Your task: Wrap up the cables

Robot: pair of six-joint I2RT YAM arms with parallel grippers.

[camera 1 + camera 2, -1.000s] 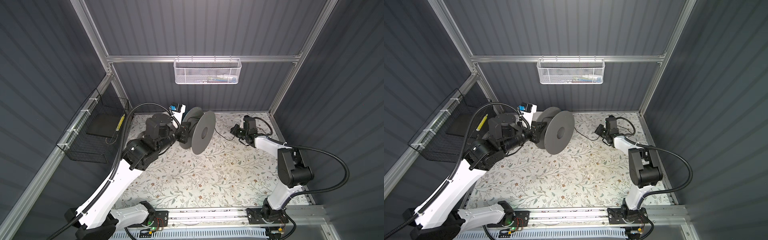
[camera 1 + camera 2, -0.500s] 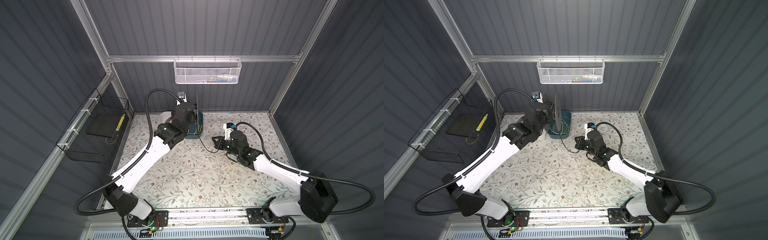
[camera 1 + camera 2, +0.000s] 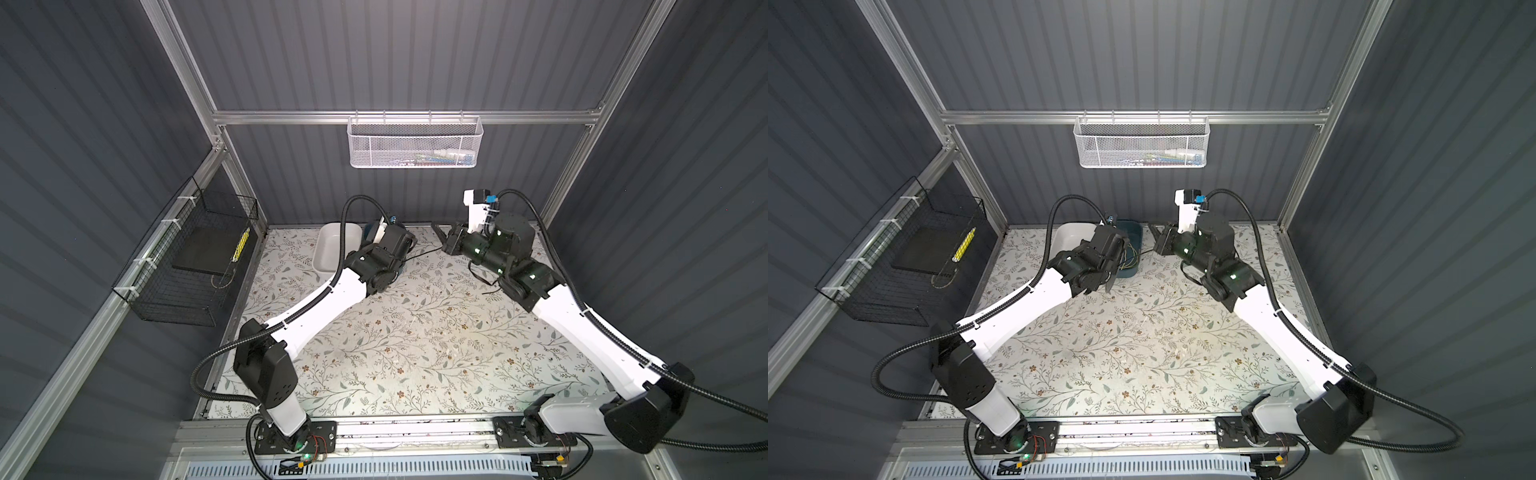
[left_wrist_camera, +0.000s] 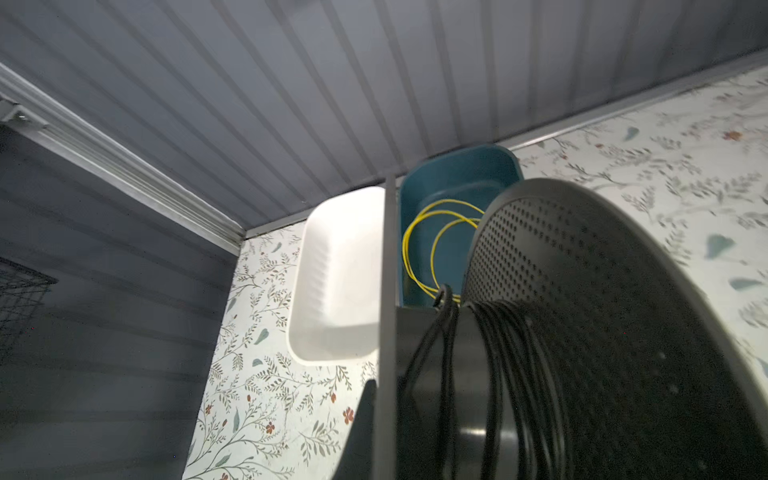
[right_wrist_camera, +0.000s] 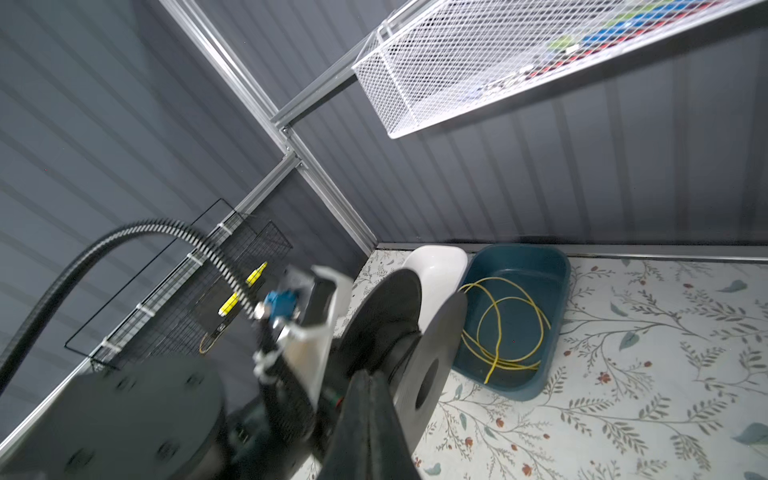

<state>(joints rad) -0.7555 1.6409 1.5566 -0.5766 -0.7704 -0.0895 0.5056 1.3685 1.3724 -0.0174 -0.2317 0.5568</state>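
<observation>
My left gripper (image 4: pixel 386 399) is shut on one flange of a dark grey spool (image 4: pixel 602 332). The black cable (image 4: pixel 511 374) is wound in several turns on the spool's hub. A taut strand of it (image 3: pixel 424 252) runs to my right gripper (image 5: pixel 368 376), whose fingers are pressed shut on it just to the right of the spool (image 5: pixel 432 353). In both top views the right gripper (image 3: pixel 438 230) (image 3: pixel 1156 230) sits at the back middle. More black cable (image 3: pixel 486 286) lies loose under the right arm. A yellow cable (image 5: pixel 507 362) is coiled in the blue bin (image 5: pixel 540 262).
A white bin (image 3: pixel 332 245) stands beside the blue bin (image 3: pixel 1133 232) at the back wall. A white mesh basket (image 3: pixel 413 143) hangs on the back wall. A black wire basket (image 3: pixel 195 257) hangs on the left wall. A floral mat (image 3: pixel 415 353) covers the table.
The left arm has lowered the spool from high over the mat towards the bins at the back. The right gripper has moved from mid-mat back and up, close to the spool.
</observation>
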